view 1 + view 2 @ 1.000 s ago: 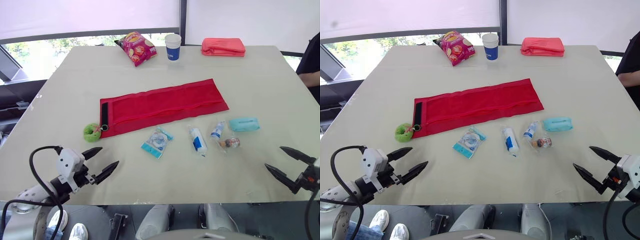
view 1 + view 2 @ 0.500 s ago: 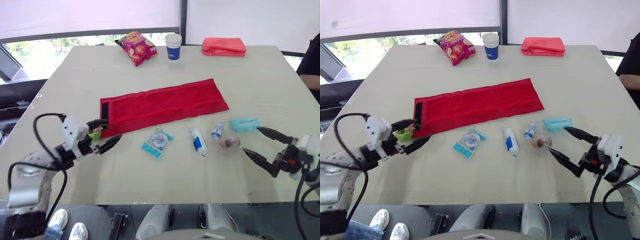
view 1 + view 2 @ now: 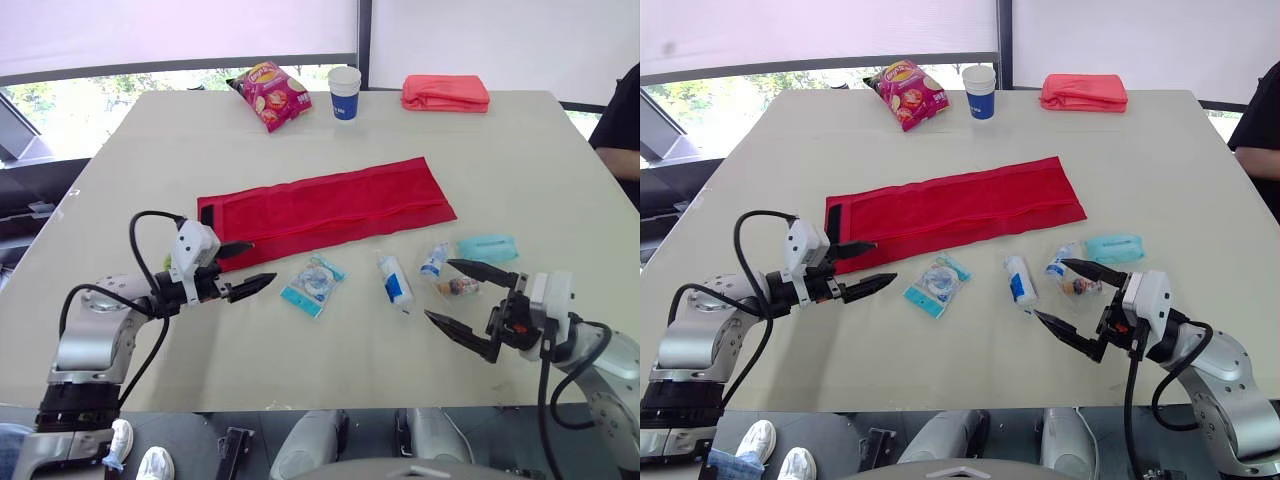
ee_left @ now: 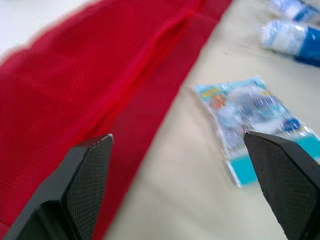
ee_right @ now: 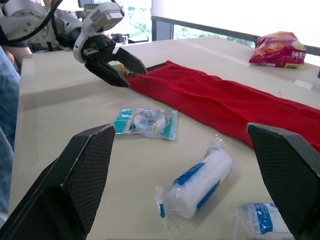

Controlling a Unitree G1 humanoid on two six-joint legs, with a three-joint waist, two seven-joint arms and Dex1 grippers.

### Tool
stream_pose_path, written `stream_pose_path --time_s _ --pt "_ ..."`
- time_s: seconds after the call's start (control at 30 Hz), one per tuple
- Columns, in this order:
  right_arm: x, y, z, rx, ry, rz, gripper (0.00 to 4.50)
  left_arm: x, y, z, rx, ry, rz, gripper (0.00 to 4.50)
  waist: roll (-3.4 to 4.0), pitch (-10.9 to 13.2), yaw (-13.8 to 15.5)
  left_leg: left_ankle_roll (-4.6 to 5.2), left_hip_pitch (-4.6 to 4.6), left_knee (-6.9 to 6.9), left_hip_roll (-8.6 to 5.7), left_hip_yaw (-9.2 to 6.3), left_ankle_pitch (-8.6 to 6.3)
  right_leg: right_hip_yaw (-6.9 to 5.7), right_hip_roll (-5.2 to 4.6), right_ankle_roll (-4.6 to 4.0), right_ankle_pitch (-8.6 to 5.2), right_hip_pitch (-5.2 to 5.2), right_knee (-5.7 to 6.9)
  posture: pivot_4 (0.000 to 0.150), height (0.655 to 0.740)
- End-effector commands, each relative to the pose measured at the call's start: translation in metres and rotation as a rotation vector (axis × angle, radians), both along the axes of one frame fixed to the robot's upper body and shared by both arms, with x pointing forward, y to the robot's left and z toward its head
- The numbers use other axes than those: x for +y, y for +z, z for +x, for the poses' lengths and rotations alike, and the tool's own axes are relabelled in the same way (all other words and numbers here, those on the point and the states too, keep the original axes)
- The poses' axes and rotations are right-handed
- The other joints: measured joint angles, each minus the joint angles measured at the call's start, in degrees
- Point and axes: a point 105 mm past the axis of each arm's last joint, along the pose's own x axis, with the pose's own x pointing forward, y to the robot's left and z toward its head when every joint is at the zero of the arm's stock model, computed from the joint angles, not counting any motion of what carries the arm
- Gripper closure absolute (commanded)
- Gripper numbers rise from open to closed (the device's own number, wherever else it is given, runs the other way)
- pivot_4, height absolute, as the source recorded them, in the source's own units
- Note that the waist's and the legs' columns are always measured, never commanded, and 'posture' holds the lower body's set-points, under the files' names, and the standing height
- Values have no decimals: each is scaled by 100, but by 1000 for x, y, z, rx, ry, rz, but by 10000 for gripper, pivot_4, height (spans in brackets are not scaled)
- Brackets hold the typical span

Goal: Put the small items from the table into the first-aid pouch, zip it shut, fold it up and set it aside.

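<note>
Left end effector (image 3: 261,260), spread, hovers at edge of red pouch (image 3: 330,205).

1. The red first-aid pouch (image 3: 330,208) lies unfolded and flat on the bench (image 3: 520,160).
2. Near its front edge, apart from it: a blue-edged packet (image 3: 314,284), a wrapped white roll (image 3: 396,281), a smaller roll (image 3: 435,260), a teal pack (image 3: 488,247).

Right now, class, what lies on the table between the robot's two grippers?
In the left eye view, a teal packet and a wrapped bandage roll lie between the open left gripper and the open right gripper.
</note>
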Motion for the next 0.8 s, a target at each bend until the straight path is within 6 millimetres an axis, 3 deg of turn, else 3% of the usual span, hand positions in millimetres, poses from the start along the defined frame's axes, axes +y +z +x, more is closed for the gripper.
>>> stream_pose_path --time_s 0.03,0.27,0.43,0.7,0.8 --pt "2 10 -1 -45 23 -1 0 -17 -3 -1 86 -34 18 751 -1 0 -8 1 0 2 0 0 0 1 2 1 0 0 1 1500 7395" --pt "7 19 -4 -54 53 12 0 -45 -13 11 230 6 -68 751 -3 0 2 7 0 3 20 0 7 2 19 0 1 -2 3 1500 7395" --pt "6 22 -4 -72 45 3 0 -56 -4 30 283 76 -167 751 -6 0 -2 4 0 11 23 -1 9 2 22 1 1 0 6 1500 7395" --pt "7 27 -6 -98 33 -20 0 -58 -28 26 369 75 -20 751 -4 -4 -10 -8 0 14 29 2 14 5 27 1 2 -2 19 1500 7395" --pt "7 28 -6 -101 28 -21 0 -59 -35 20 383 55 43 13913 -3 -8 -18 -12 4 14 30 5 13 9 27 9 -3 -1 23 1500 7395"
